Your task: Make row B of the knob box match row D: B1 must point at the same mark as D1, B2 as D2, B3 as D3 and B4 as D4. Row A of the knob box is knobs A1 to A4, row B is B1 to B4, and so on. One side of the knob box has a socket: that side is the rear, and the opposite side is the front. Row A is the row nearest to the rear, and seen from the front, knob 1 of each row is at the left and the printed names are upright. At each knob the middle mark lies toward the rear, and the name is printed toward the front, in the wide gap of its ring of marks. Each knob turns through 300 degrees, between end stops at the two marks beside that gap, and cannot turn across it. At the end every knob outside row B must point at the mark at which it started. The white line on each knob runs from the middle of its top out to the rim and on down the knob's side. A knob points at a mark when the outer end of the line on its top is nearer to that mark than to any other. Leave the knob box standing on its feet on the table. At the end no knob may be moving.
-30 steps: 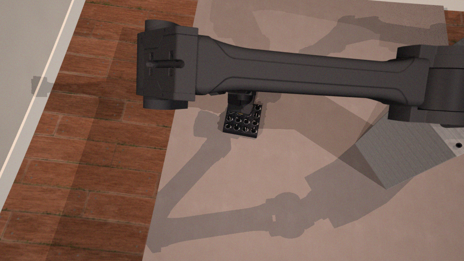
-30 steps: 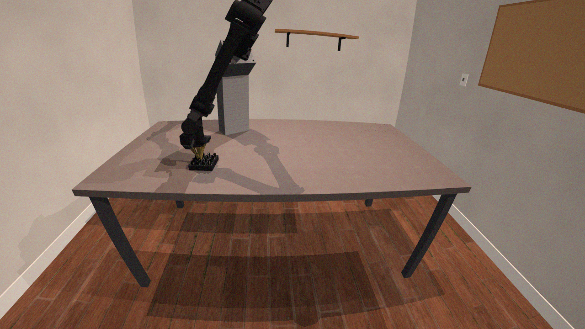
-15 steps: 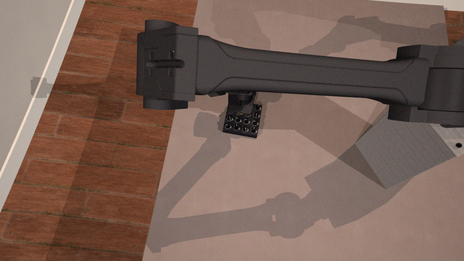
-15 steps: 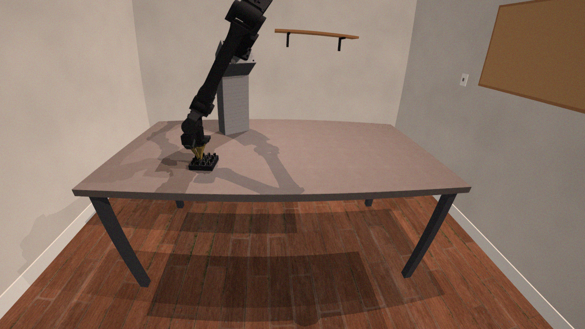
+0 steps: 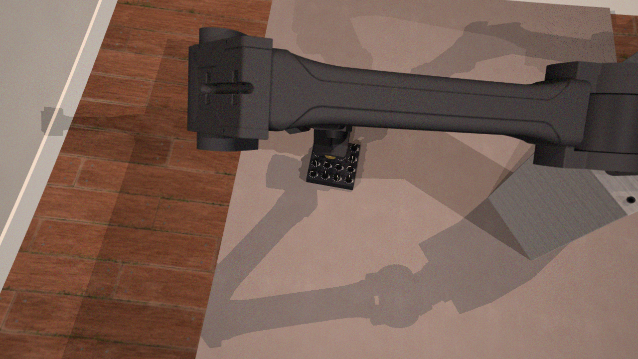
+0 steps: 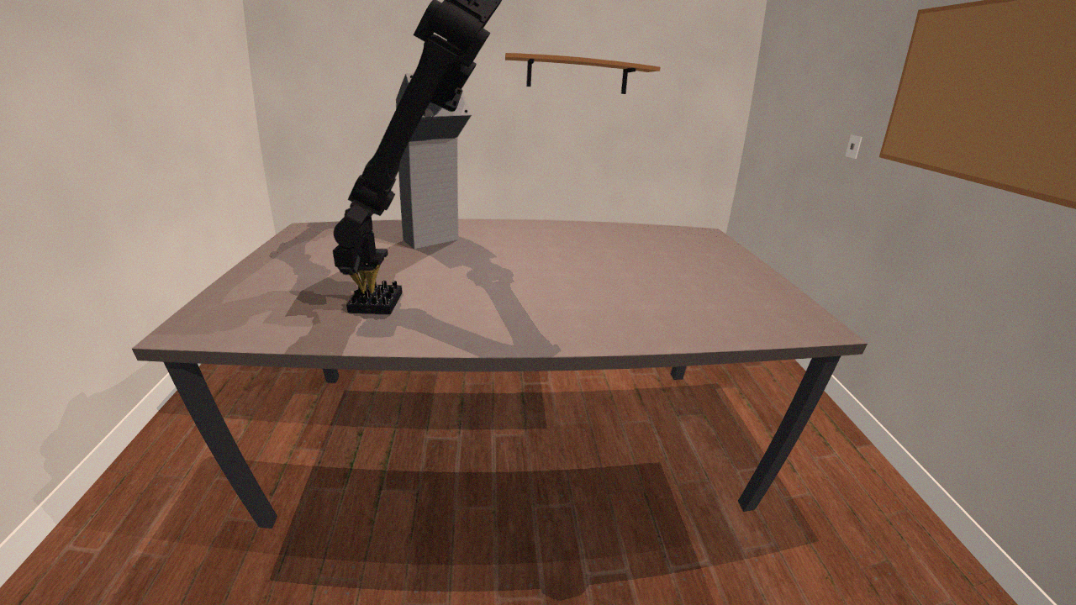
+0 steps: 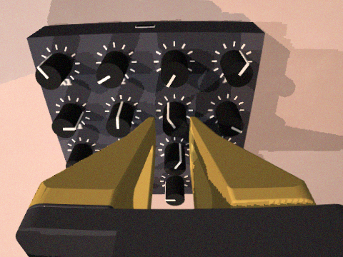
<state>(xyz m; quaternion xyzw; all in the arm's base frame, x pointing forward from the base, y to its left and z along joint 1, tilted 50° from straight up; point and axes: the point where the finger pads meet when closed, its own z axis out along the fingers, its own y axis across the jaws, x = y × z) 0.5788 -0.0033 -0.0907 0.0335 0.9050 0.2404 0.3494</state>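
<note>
While the arm (image 5: 401, 102) hides part of the knob box (image 5: 332, 167) from above, the hand (image 7: 173, 159) seems released, straddling a knob (image 7: 176, 157).

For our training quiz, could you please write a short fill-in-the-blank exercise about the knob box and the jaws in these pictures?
1. The knob box stands on the ___.
2. In the wrist view, the yellow jaws straddle knobs of the ___ column counted from the left.
3. The row nearest the socket shows ___ knobs.
Missing words: table; third; four.
</note>
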